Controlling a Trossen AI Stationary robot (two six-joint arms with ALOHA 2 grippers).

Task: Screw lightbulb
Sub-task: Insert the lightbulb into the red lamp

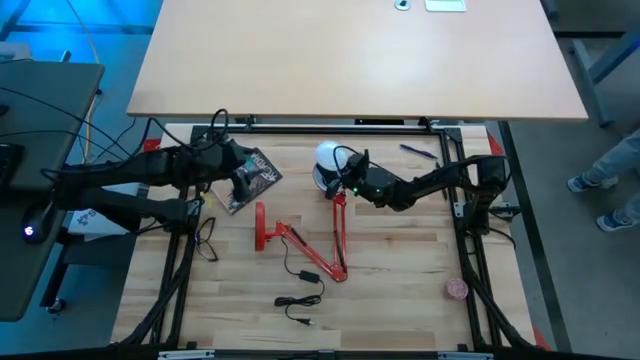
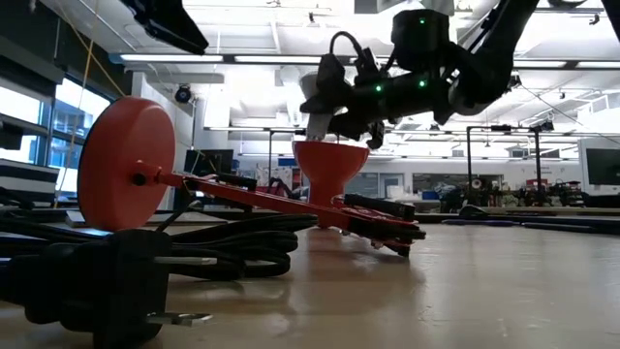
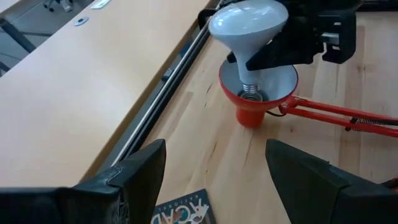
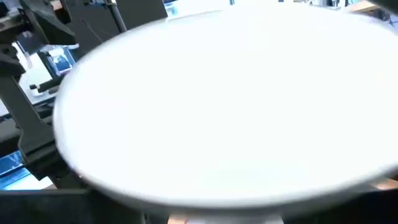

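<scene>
Lying on pale wood tabletop [image 1: 400, 300], red lamp [image 1: 300, 245]; workshop behind.

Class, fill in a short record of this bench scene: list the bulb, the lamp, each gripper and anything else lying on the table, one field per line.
bulb: white lightbulb, upright, screw base down in the lamp's socket
lamp: red desk lamp lying on the table, shade facing up
right gripper: right gripper around the bulb's neck
left gripper: left gripper open, hovering beside a magazine, holding nothing
other: black power cord; pink round object
</scene>
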